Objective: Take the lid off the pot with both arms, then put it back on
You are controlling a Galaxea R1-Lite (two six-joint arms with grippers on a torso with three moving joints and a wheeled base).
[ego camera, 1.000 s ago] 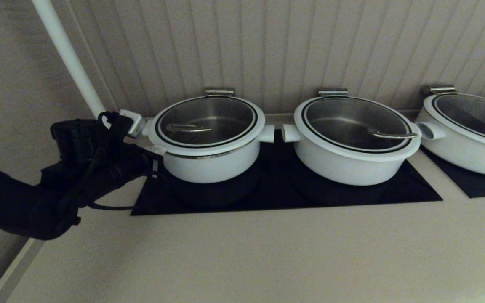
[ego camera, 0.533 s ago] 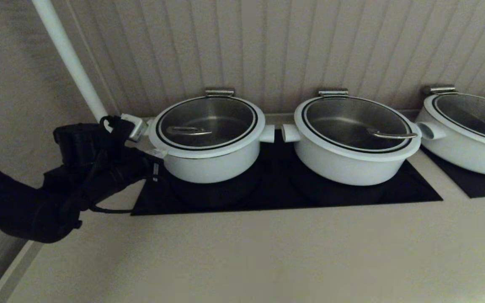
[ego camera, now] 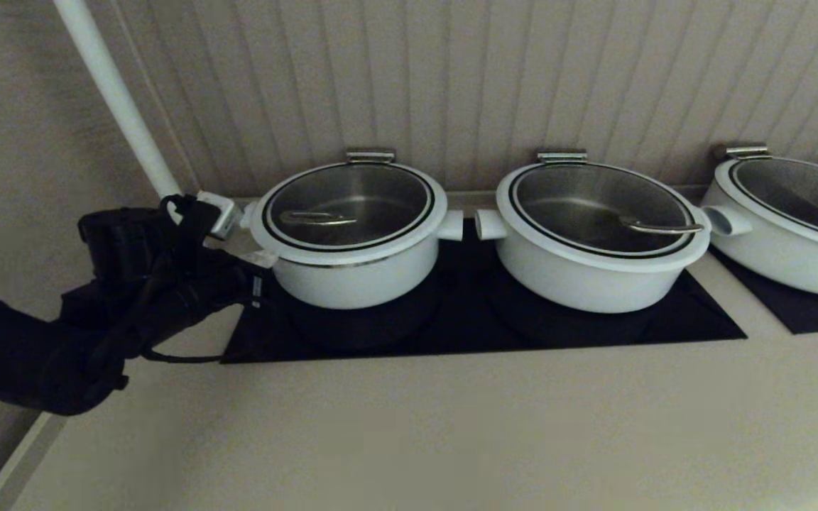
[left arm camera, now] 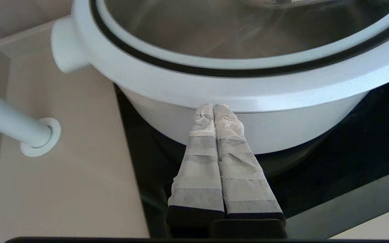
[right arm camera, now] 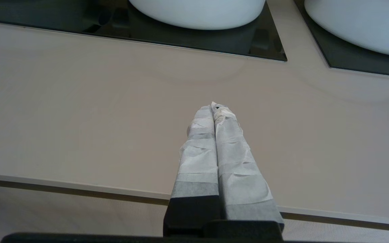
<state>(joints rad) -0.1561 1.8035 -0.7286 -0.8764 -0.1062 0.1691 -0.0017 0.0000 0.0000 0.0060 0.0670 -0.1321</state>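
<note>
We see the left gripper [left arm camera: 213, 106] pressed closed under the lid [ego camera: 348, 206] rim – wider white pots [ego camera: 597, 234] alongside; right gripper [right arm camera: 214, 107] closed too

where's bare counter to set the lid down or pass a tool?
Free: the beige counter in front of the black cooktop; the right tool, shut, hangs over it. Crowded: the back row. The pot, its lid, and the middle pot nearly touch handles; the shut left tool presses under the lid's rim.

The lid [ego camera: 349, 206] has settled back onto the pot [ego camera: 352, 273] as the left gripper [ego camera: 264, 260] drew slightly away.
</note>
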